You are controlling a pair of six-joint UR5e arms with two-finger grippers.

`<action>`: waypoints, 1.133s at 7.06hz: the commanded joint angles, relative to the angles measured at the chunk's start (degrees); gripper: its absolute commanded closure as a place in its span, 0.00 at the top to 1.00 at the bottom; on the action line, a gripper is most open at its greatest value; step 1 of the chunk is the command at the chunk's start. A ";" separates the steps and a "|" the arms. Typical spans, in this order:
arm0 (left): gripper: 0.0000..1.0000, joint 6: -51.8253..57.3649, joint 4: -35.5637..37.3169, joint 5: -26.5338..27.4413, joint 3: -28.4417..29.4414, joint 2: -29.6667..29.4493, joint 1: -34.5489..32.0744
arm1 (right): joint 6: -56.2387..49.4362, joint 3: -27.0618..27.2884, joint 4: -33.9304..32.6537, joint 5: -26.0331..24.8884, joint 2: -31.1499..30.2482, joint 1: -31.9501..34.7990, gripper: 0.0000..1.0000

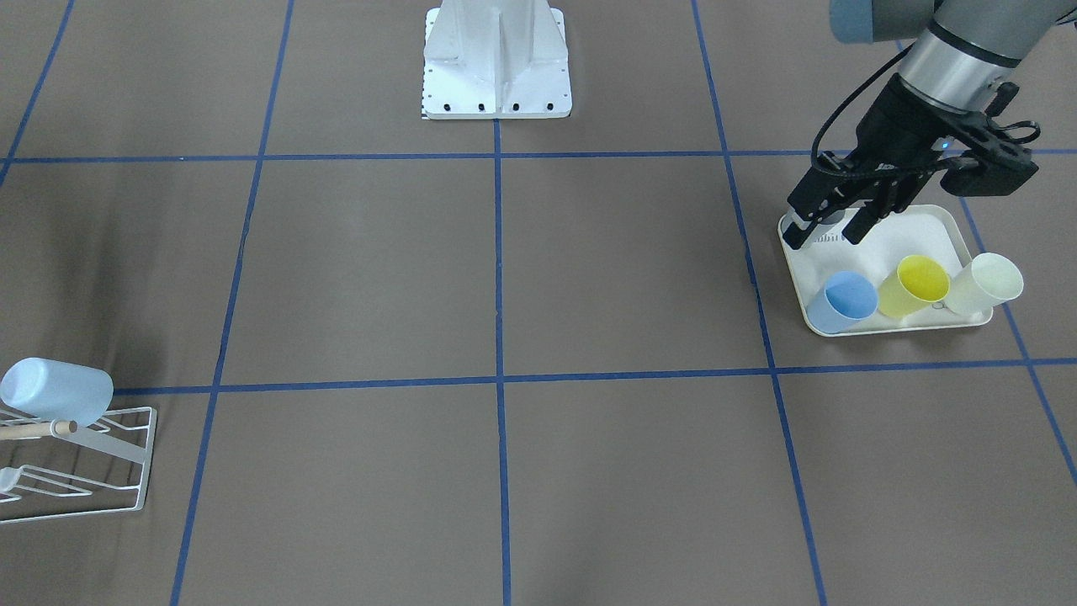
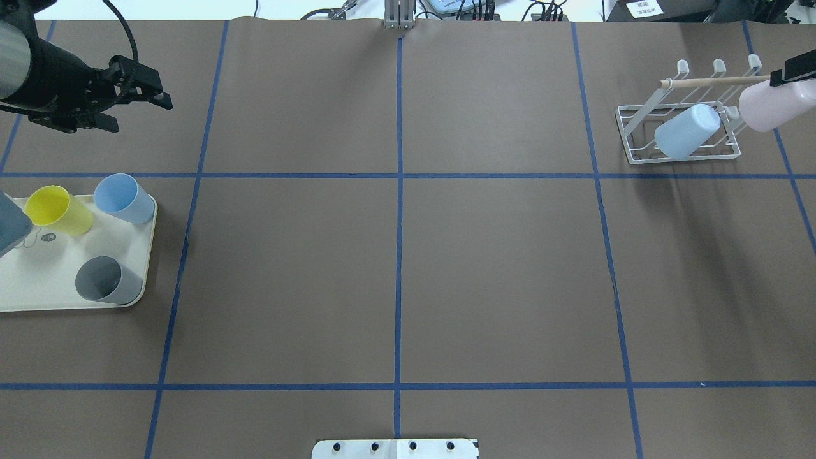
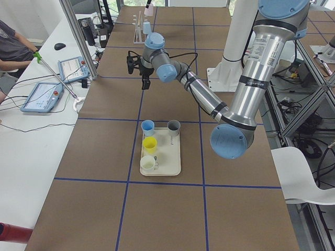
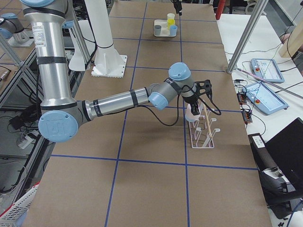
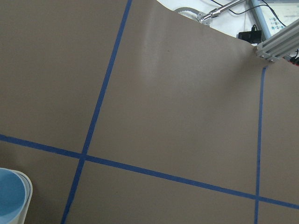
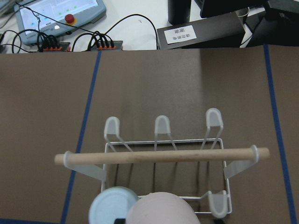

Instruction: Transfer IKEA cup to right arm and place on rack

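We see the right gripper (image 2: 792, 70) at the far right of the table (image 2: 408, 268), only its black edge showing in the overhead view. It is clenched on the pink cup (image 2: 774, 105), which hangs tilted off the table, mouth end just beside the right end of the rack (image 6: 161, 125). In the right wrist view the pink cup sits at the near side of the rack, below the wooden dowel (image 6: 163, 156) and next to a light blue cup (image 2: 687, 131). We note that the light blue cup lies tilted on the rack's prongs.

The left gripper (image 1: 831, 225) is at the far left, fingers spread, nothing between them. It hovers beyond the far side of the cream tray (image 2: 38, 290), apart from the cups there. On the tray we count a yellow cup (image 2: 57, 209), a blue cup (image 2: 124, 199), a grey cup (image 2: 108, 280) and a white cup (image 1: 984, 284).
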 commanded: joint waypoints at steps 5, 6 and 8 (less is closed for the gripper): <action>0.97 -0.20 0.08 1.24 -0.04 0.33 0.53 | -3.55 -7.24 -1.23 -1.30 5.54 -0.34 0.12; 0.97 -0.29 0.08 1.24 -0.04 0.33 0.53 | -3.28 -7.23 -1.66 -1.38 5.63 -1.13 0.12; 0.97 -0.29 0.08 1.24 -0.04 0.33 0.53 | -2.93 -7.32 -1.67 -1.47 5.63 -2.10 0.12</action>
